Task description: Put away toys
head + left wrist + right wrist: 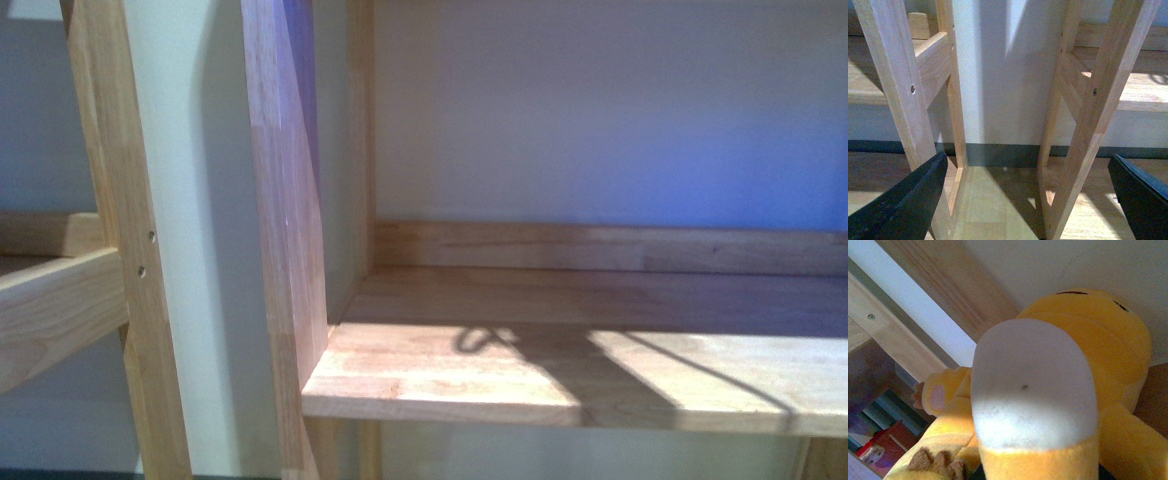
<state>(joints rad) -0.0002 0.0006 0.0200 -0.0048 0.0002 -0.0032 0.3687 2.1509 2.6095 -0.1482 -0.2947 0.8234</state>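
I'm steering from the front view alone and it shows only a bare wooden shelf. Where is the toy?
Observer: The orange-yellow plush fills the right wrist view, its pale paw pad close to the lens.
Operator: Does the right gripper hold it?
Observer: I can't tell; no fingers show in that view.
Operator: And the left gripper?
Observer: Left gripper is open and empty, its dark fingers spread wide.
Operator: What is it facing?
Observer: The gap between two wooden shelf frames, with wall and floor behind.
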